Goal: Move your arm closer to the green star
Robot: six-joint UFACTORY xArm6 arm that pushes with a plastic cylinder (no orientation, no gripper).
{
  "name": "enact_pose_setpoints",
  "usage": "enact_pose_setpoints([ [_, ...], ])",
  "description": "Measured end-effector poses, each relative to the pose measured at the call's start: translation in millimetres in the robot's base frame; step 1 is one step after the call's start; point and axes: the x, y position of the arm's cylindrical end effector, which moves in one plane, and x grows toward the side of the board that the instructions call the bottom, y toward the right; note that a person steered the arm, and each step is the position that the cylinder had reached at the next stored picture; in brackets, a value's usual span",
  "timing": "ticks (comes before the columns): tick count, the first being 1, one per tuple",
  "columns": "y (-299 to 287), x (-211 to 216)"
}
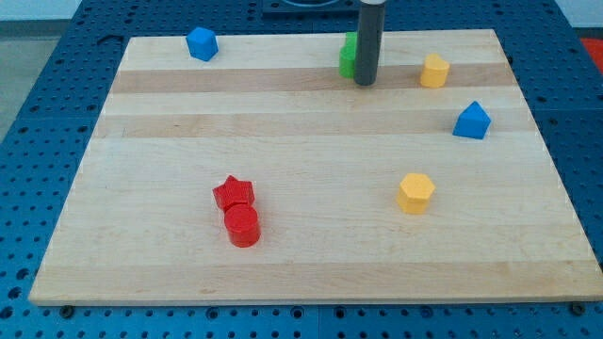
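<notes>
Tip [366, 81] of bare rod, holding nothing, stands just at right side of green block [348, 56], maybe touching; star shape mostly hidden behind rod. Green block near top edge of wooden board [301, 273]. Approach looks practically finished; little left.

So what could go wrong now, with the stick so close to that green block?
Two things, maybe. My tip already sits right against the green block, which is mostly hidden behind the rod, so any further push might slide it toward the board's top edge, which is near. Also, a sideways swing to the view's right could bump the yellow block standing close by.
</notes>
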Motion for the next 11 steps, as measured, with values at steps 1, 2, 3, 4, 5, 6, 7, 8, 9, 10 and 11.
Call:
enact_pose_setpoints([
  [1,12.3,1.8],
  [2,15.8,15.0],
  [3,16.3,19.5],
  [4,16.5,19.1],
  [5,16.5,-0.8],
  [6,16.5,-6.1],
  [7,16.5,-19.3],
  [8,18.0,-26.1],
  [9,22.5,-35.9],
  [10,29.0,-53.2],
  [11,45.7,-58.3],
])
